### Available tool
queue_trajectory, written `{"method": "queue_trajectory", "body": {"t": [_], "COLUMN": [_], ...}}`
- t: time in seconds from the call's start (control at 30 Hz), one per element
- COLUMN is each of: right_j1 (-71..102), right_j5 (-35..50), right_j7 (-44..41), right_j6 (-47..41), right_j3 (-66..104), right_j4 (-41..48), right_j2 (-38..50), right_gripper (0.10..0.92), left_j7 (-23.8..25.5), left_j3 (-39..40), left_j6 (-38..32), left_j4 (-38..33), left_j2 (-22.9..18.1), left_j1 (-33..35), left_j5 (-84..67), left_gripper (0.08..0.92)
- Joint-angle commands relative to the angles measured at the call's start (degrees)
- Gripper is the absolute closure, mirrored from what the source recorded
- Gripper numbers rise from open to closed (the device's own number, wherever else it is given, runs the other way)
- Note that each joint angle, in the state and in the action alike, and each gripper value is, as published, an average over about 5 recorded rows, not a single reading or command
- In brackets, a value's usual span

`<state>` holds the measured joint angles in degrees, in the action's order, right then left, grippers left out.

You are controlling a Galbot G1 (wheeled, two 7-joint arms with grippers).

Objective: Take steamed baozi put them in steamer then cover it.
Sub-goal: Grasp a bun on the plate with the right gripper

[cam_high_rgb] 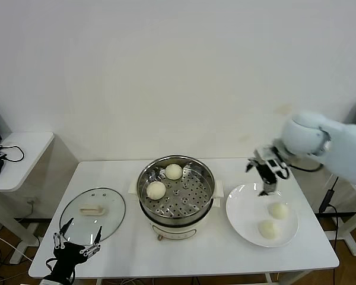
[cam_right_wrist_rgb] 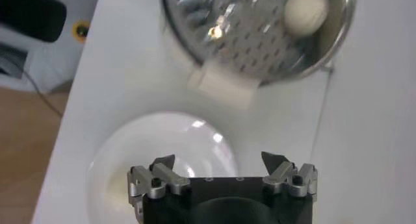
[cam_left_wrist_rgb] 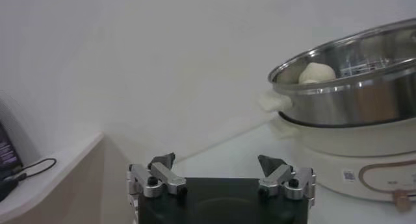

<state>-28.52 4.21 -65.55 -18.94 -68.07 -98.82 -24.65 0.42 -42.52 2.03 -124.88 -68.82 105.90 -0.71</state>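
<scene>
Two buns point(cam_high_rgb: 165, 181) sit on the perforated tray inside the steamer point(cam_high_rgb: 175, 221), which stands at the centre of the white table point(cam_high_rgb: 190, 258) in the lower middle of the head view; one bun lies toward the back of the tray and the other toward its left edge. Two more buns point(cam_high_rgb: 273, 219) rest on the white plate point(cam_high_rgb: 240, 214) just right of the steamer, in the lower right of the frame. The glass lid point(cam_high_rgb: 92, 215) lies flat on the table to the steamer's left, handle up. The right gripper point(cam_high_rgb: 266, 172) hangs above the far edge of the plate, its fingers spread apart and holding nothing. The left gripper point(cam_high_rgb: 77, 246) waits at the lower left, near the table's front edge beside the lid, its fingers also apart and empty.
</scene>
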Motion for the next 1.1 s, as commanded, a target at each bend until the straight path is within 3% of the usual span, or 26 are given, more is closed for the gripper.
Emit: {"method": "queue_trajectory", "body": {"t": [0.03, 0.33, 0.67, 1.1], "right_j1": [29.66, 45.20, 47.27, 47.69], "right_j5": [-9.39, -12.12, -13.45, -15.70], "right_j7": [-0.32, 1.46, 2.96, 4.41], "right_j6": [2.03, 1.34, 0.53, 0.87], "right_j3": [20.65, 33.69, 34.79, 35.05], "right_j4": [-2.83, 0.71, 7.47, 12.72], "right_j2": [12.24, 7.88, -0.28, -4.76], "right_gripper": [0.203, 0.203, 0.202, 0.203], "left_j7": [0.04, -0.01, 0.01, 0.02], "left_j3": [-0.13, -0.61, -0.91, -1.13], "left_j6": [0.12, 0.08, 0.12, 0.12], "left_j4": [0.20, 0.38, 0.50, 1.13], "left_j2": [-0.03, -0.36, -0.71, -1.00], "left_j1": [0.11, 0.80, 1.12, 0.87], "left_j5": [-0.02, 0.06, 0.17, 0.20], "left_gripper": [0.177, 0.177, 0.177, 0.177]}}
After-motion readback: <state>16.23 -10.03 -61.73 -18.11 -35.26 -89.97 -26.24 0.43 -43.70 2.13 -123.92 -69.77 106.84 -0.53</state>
